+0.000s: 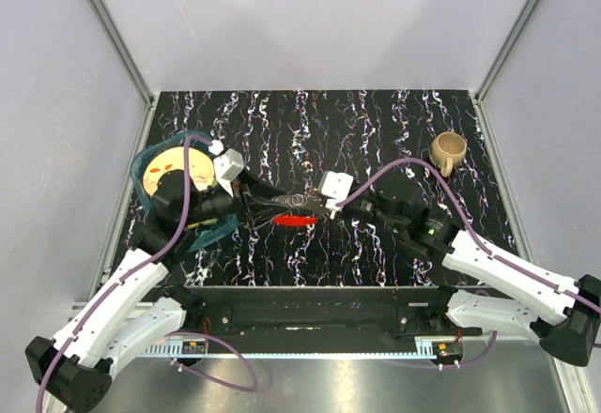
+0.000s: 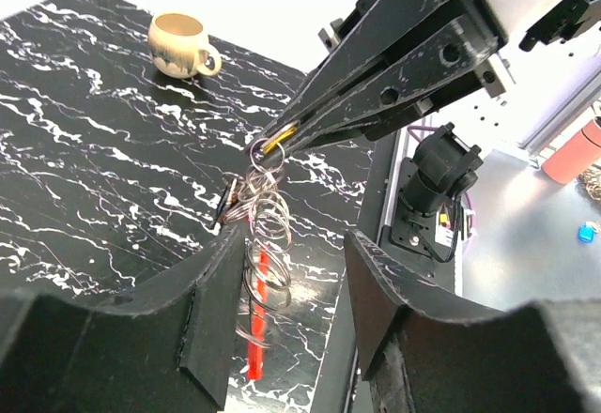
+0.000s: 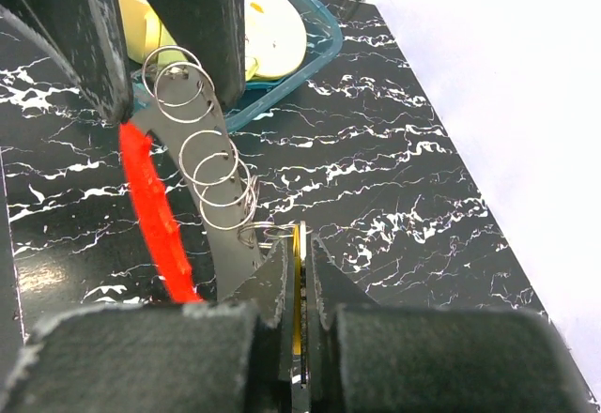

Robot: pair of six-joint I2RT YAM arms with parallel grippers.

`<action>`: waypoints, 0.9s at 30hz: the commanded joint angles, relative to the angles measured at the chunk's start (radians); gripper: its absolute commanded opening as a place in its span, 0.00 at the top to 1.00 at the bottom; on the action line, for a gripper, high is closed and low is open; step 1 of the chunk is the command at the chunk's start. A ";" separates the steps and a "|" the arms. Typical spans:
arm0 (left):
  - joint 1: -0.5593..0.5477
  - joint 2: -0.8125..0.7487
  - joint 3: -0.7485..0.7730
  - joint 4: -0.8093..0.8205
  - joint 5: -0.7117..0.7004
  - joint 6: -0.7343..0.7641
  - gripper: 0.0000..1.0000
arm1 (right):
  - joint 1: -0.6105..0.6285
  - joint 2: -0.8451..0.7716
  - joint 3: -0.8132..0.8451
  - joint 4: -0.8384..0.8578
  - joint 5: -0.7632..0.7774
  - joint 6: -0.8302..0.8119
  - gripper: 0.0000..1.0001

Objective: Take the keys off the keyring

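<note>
Right gripper [image 3: 299, 244] is clamped tight on a brass-gold key [image 3: 299, 286], which sits on the end ring of the keyring [image 3: 208, 164]. The chain of grey rings runs from that key back to the left gripper [image 2: 296, 263], whose jaws stand apart on either side of the rings with no grip evident. The red piece [image 3: 155, 206] trails beside the rings, over the middle of the black marbled table [image 3: 394, 169]. A mug [image 2: 178, 42] stands well apart at the far right.

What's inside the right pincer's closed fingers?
A thin brass-yellow key, edge-on, joined to the chain of rings. The right pincer covers most of it, so its shape cannot be seen.
</note>
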 commanded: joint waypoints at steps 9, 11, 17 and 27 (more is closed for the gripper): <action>-0.033 -0.020 0.056 0.250 0.100 -0.121 0.50 | -0.002 -0.009 0.052 0.035 0.014 0.007 1.00; -0.053 -0.011 0.052 0.296 0.118 -0.158 0.50 | -0.002 0.002 0.058 0.001 0.023 0.014 1.00; -0.095 -0.006 0.039 0.249 0.117 -0.109 0.50 | -0.003 0.027 0.093 -0.047 0.067 0.051 1.00; -0.096 0.095 0.042 0.189 0.098 0.026 0.50 | -0.002 -0.016 0.085 -0.048 -0.029 0.062 1.00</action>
